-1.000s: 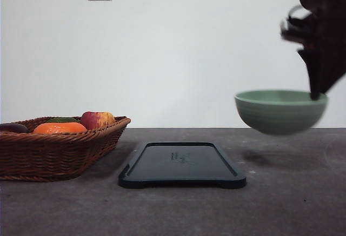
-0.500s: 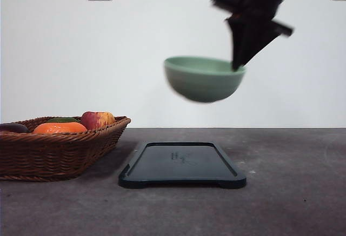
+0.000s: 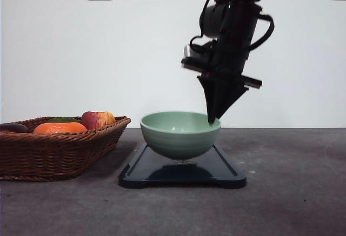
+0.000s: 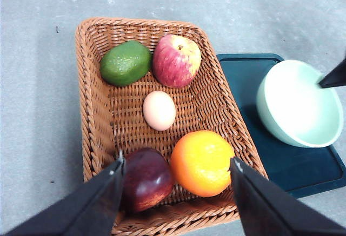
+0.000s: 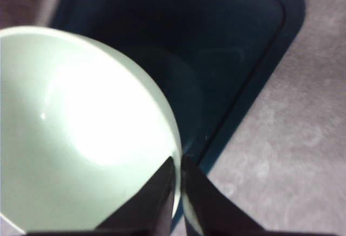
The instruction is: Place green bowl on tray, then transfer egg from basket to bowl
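Wicker basket point(image 4: 97, 112) — egg point(image 4: 159, 110) between apple point(image 4: 177, 60), orange point(image 4: 201, 162), avocado point(image 4: 125, 62).

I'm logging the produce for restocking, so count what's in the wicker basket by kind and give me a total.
Avocado: 1
Red-yellow apple: 1
Egg: 1
Orange: 1
Dark red fruit, kind unclear: 1
Total in the basket: 5

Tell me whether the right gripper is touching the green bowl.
Touching. In the right wrist view the right gripper is pinched shut on the rim of the green bowl, one finger inside and one outside. The front view agrees: its tips meet the rim above the tray.
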